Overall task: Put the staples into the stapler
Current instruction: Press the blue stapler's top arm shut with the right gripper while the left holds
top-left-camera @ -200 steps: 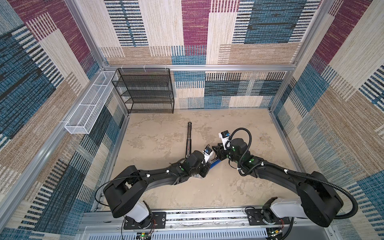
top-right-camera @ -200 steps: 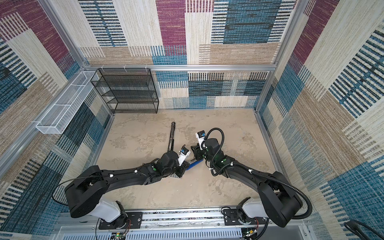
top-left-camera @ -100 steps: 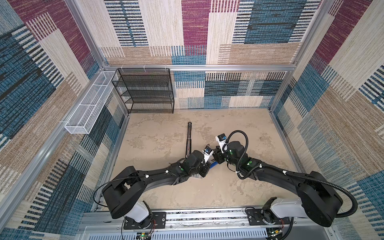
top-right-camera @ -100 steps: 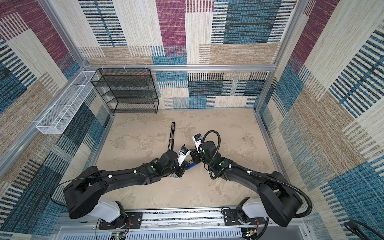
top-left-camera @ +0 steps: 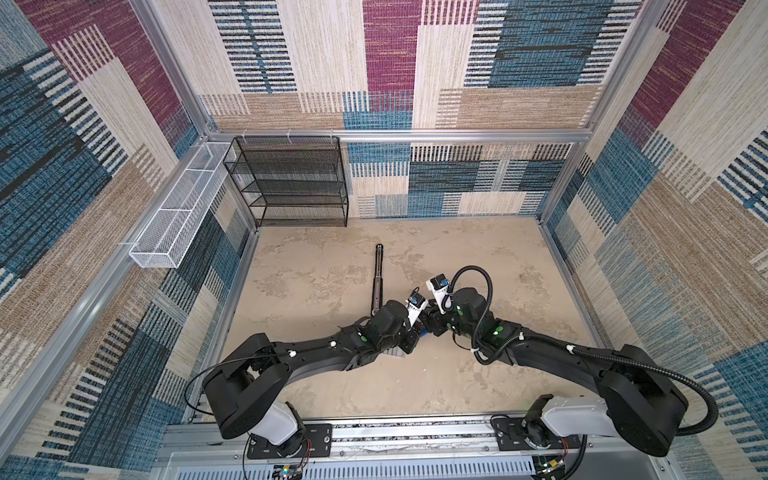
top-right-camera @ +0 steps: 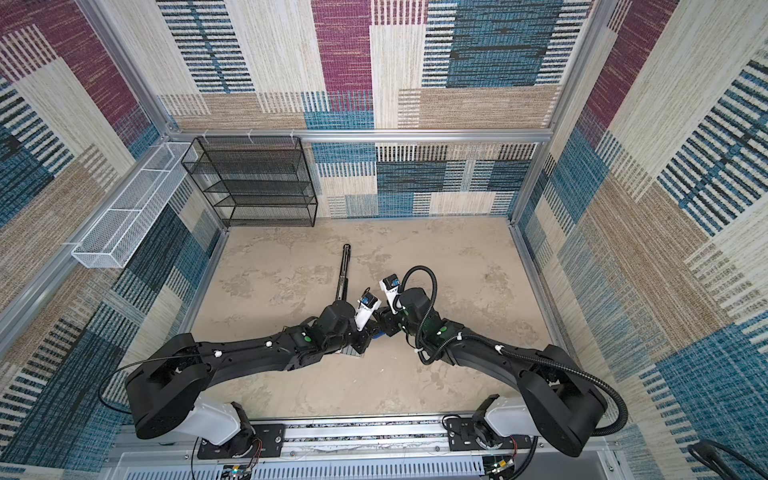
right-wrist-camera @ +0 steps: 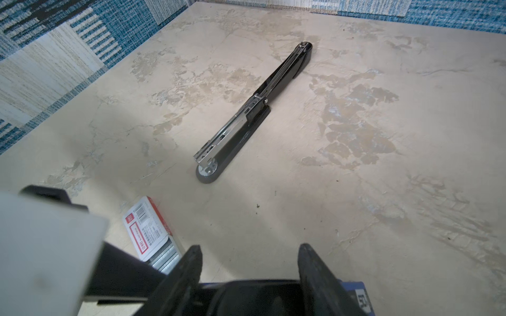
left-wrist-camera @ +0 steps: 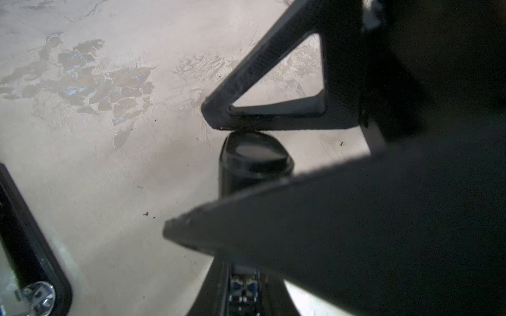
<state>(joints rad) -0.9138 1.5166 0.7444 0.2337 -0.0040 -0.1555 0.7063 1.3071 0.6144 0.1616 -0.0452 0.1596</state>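
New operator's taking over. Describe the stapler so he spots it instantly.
Start at the black mesh shelf against the back wall; on the beige table in front of it lies a long thin bar. That is the stapler, swung open flat: black at its far end, bare metal channel nearer, far longer than the short white-and-red staples box close by.

Matte black arms [top-left-camera: 552, 360] have white bases [top-left-camera: 278, 419] and a corrugated cable [top-left-camera: 471, 268].

A long black stapler [right-wrist-camera: 246, 120] lies open on the beige table [top-left-camera: 478, 257]. A red-and-white box of staples [right-wrist-camera: 149, 227] lies near its round end. A black shelf [top-left-camera: 291, 183] stands far behind it.
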